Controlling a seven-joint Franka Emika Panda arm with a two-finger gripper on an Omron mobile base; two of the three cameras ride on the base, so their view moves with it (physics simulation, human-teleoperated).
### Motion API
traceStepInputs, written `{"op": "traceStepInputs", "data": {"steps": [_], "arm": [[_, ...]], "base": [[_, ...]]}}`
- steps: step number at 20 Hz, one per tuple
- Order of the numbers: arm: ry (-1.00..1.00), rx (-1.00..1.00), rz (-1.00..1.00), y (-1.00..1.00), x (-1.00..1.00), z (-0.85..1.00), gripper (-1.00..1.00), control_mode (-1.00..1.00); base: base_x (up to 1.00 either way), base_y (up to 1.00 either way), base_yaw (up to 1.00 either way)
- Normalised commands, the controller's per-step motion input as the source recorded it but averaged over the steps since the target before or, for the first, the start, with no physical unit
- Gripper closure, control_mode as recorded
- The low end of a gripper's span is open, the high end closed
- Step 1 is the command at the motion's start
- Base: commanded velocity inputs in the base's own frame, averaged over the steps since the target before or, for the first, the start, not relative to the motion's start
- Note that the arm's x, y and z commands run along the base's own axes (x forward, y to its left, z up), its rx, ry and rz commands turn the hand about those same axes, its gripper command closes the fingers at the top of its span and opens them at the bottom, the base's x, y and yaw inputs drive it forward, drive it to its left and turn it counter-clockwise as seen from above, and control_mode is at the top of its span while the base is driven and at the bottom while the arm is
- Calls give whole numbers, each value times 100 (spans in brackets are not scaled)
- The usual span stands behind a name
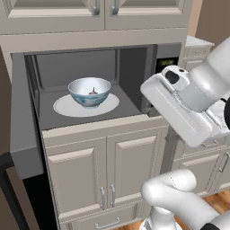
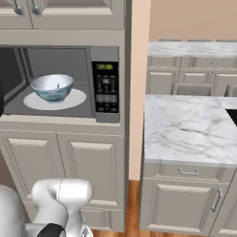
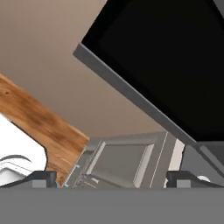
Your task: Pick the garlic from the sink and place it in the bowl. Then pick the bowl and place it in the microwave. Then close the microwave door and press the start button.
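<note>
The microwave [image 1: 134, 81] stands open, its keypad panel [image 2: 105, 83] at the right. Swung out to the left is the microwave door [image 1: 20, 112]. Inside, the blue-green patterned bowl [image 1: 90, 92] [image 2: 52, 88] sits on a flat white plate [image 1: 85, 108], and the small garlic [image 1: 93, 91] [image 2: 58, 86] lies in the bowl. My gripper [image 3: 110, 177] is open and empty, its fingertips [image 3: 41, 177] far apart. It faces the door's dark glass [image 3: 166, 57]. My wrist [image 1: 197, 94] hangs to the right of the microwave opening, apart from the bowl. I cannot tell whether the grey rectangular basin [image 3: 122, 162] is the sink.
Beige cabinet doors [image 1: 108, 170] stand below the microwave and more cabinets [image 1: 99, 9] above it. A marble counter [image 2: 190, 129] with drawers lies to the right. Wooden floor [image 3: 39, 118] shows in the hand view.
</note>
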Motion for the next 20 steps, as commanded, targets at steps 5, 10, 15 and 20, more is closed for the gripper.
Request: {"op": "traceStepInputs", "data": {"steps": [5,10,15,20], "arm": [[-10,14,9,0,-100,67,-100,-100],[-8,10,11,17,-100,91,-100,-100],[-7,6,14,15,-100,32,-100,-100],[-6,1,10,25,-100,0,-100,-100]], "base": [[0,0,0],[0,0,0],[0,0,0],[0,0,0]]}}
